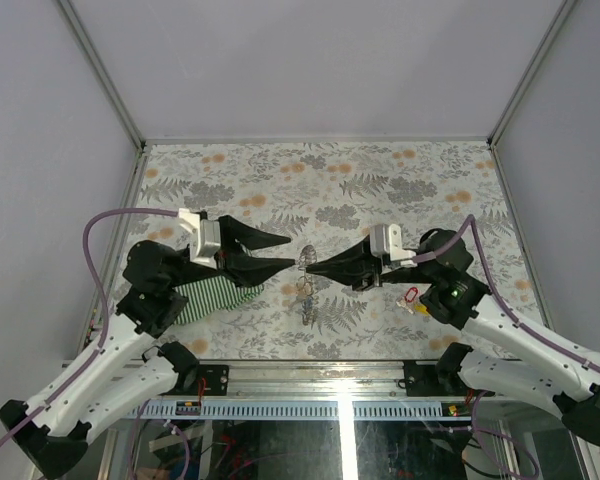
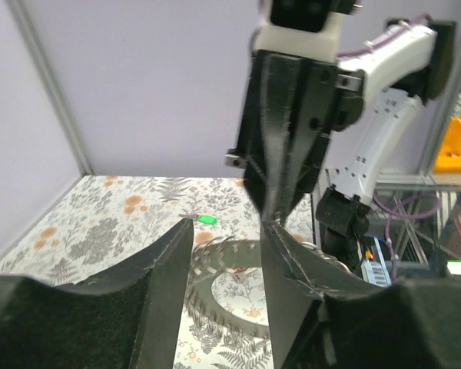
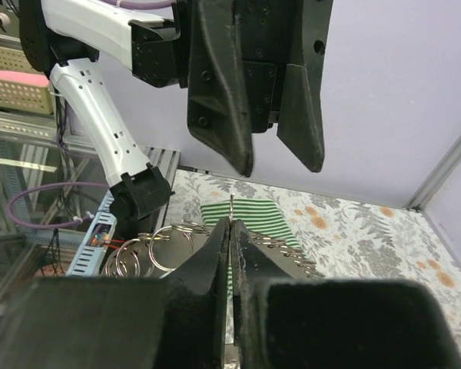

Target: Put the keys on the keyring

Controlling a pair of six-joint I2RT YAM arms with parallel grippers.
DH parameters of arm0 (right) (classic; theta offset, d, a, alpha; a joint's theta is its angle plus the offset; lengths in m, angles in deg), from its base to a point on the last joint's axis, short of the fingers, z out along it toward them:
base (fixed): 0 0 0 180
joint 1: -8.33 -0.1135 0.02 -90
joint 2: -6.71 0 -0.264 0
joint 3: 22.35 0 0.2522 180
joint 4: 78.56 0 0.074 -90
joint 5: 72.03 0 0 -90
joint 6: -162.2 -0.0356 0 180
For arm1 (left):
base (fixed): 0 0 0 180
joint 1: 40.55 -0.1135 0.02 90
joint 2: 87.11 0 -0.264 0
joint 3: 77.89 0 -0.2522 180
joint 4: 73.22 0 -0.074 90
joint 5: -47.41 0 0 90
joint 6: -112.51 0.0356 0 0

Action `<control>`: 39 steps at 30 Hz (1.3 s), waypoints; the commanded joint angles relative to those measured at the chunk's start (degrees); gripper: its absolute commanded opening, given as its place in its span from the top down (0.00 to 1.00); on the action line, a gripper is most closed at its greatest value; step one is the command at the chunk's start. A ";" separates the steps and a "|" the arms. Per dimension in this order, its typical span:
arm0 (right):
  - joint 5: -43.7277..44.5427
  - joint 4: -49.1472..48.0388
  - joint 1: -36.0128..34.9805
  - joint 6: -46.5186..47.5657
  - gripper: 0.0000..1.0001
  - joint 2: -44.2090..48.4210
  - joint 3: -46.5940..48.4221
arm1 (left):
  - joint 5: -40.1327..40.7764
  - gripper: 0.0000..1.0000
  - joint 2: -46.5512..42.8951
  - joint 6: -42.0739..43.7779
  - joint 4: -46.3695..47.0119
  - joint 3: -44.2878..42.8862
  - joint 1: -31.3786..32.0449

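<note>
Just beyond the arm bases, at the near right of the flowered table (image 1: 380, 170), a red key (image 1: 410, 296) and a yellow key (image 1: 421, 308) lie close together beside the right arm. On the near left, a green striped cloth (image 1: 215, 297) lies partly under the left arm.

Further in, at the middle of the table, is the keyring (image 2: 207, 296), a thin silvery loop with a toothed edge. In the left wrist view it shows between that arm's own fingers. A cluster of small plain metal rings (image 3: 150, 254) shows beside it in the right wrist view.

Above the loop the two arms point at each other, tips near but apart. The right gripper (image 1: 308, 267) has its fingers pressed together, and a thin bit of silvery wire stands up between the tips. It looks like part of the keyring, pinched there. The left gripper (image 1: 290, 250) has its fingers spread, with nothing between them.

Beyond the loop, seen from the left wrist, a small green key (image 2: 207, 220) lies alone on the table, well apart from the red and yellow ones.
</note>
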 commanded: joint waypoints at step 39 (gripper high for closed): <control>11.90 32.09 -0.37 25.27 1.00 27.57 -4.95 | 44.48 0.29 29.38 -17.05 -38.52 -4.87 10.20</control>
